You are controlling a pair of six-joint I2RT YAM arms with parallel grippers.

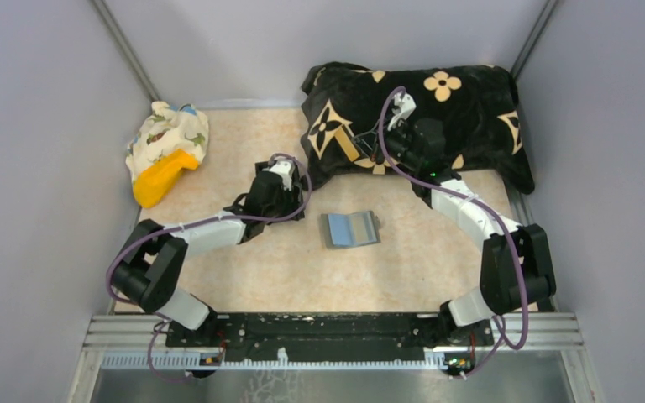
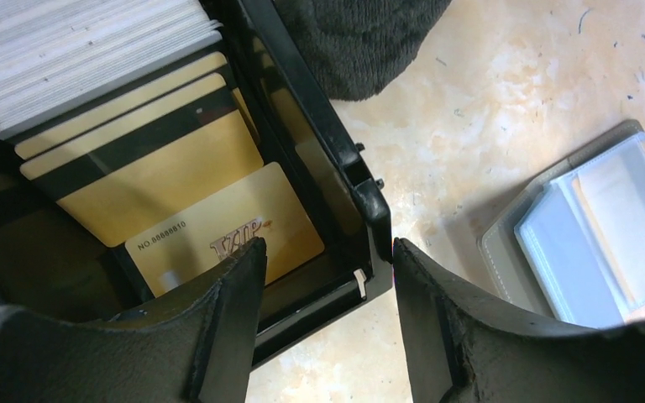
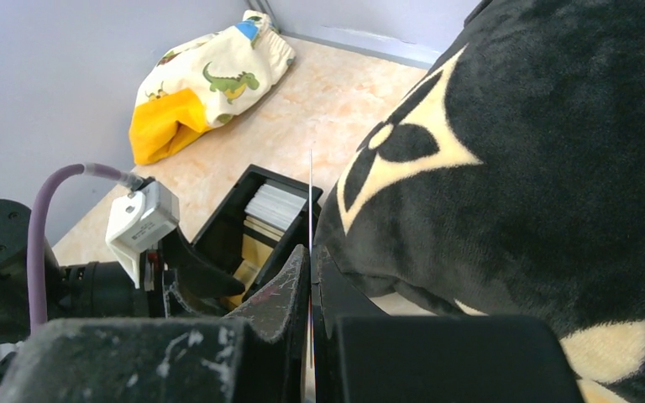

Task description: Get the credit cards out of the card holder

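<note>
One thin card (image 3: 311,193) stands edge-on in my right gripper (image 3: 311,256), pinched tight, probably for slotting into the black card box (image 2: 323,143). My left gripper (image 2: 327,252) is part shut, its fingers astride that box's wall. The grey card holder (image 1: 350,228) lies open on the table (image 1: 302,277) between both arms.

The top camera looks down over the beige marbled counter (image 1: 243,277); both close wrist cameras apparently share the open black card box (image 2: 319,126).
</note>
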